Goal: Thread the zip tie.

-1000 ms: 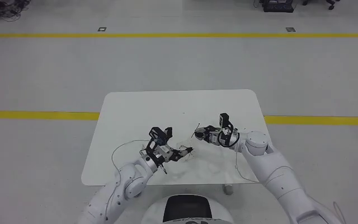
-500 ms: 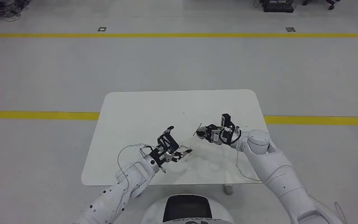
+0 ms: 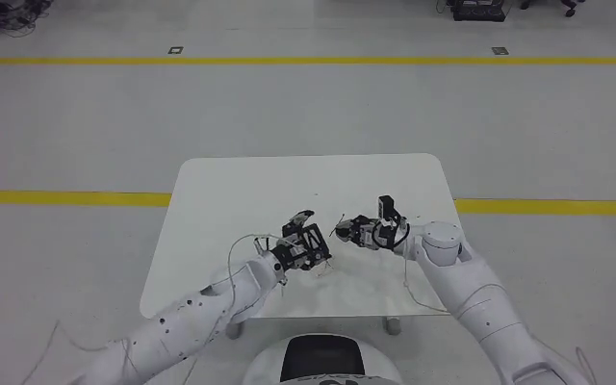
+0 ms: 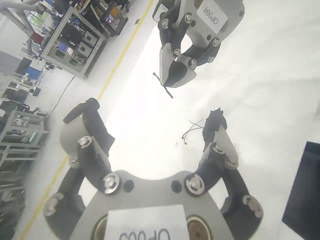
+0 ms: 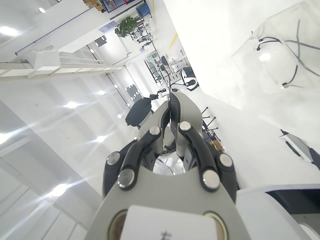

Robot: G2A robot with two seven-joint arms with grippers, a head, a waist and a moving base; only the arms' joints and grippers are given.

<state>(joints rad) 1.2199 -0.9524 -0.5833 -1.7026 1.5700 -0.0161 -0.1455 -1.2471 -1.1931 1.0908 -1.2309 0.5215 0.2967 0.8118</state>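
Observation:
A thin black zip tie (image 4: 163, 87) is pinched in my right gripper (image 4: 167, 84), which is shut on it above the white table (image 3: 241, 192). A short end of the zip tie (image 5: 170, 86) sticks out past the shut fingertips. In the top view the right gripper (image 3: 340, 231) sits right of the table's middle, with the zip tie (image 3: 341, 220) pointing away from it. My left gripper (image 4: 153, 117) is open and holds nothing. It faces the right gripper from close by. The left gripper (image 3: 310, 246) lies just left of the right one.
Loose black zip ties (image 4: 192, 128) lie on the table under the left gripper's fingers. In the right wrist view they sit inside a clear tray (image 5: 250, 53). The far and left parts of the table are bare white surface.
My left gripper has moved away from the table's near edge towards the right gripper and turned to face it. The right gripper has barely moved and keeps the zip tie.

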